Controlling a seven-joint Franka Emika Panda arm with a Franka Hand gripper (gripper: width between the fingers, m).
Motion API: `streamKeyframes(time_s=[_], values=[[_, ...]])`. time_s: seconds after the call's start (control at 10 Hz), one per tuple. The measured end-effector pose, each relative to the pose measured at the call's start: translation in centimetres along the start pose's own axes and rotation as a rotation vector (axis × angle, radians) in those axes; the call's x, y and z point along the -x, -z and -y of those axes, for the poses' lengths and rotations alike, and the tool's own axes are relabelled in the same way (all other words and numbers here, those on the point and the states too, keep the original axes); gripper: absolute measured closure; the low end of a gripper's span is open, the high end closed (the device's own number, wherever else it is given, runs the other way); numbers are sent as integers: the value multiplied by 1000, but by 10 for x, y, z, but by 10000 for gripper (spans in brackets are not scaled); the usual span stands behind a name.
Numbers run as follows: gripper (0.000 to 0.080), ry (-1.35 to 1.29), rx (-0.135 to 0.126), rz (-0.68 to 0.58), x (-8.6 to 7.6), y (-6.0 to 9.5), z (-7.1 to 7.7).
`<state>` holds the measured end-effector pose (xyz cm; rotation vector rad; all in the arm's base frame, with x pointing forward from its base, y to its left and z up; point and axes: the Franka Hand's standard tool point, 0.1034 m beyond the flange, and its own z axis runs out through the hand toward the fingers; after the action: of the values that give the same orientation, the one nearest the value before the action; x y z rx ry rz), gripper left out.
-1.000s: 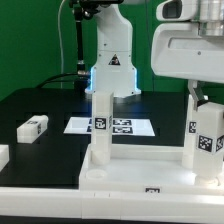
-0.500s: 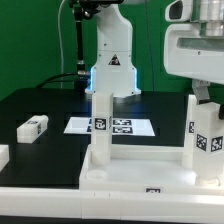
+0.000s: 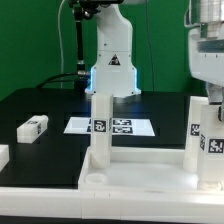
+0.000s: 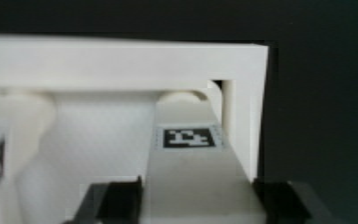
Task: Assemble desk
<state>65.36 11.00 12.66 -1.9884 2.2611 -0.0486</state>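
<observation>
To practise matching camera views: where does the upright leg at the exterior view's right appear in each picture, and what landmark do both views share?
Exterior view: the right-hand leg stands upright at the tabletop's corner, on the exterior view's right.
Wrist view: the same leg runs between the jaws, its marker tag facing the camera.
Shared landmark: the tabletop, white with a raised rim.

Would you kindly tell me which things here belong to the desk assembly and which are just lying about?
Job in hand: tabletop; left upright leg; right upright leg, gripped by the tool; loose leg lying flat.
Just lying about: marker board.
</observation>
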Motion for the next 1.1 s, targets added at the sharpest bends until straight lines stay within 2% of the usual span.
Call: streamKeyframes(time_s=[0.2, 0.3, 0.4, 0.5, 0.7, 1.1], values=[[509, -65, -3, 4, 1, 0, 1], [398, -13, 0, 1, 0, 0, 0], [260, 87, 15, -3, -1, 0, -1], [181, 101, 20, -4, -2, 0, 0], [156, 291, 31, -21, -2, 0, -1], [150, 605, 36, -21, -3, 0, -1]])
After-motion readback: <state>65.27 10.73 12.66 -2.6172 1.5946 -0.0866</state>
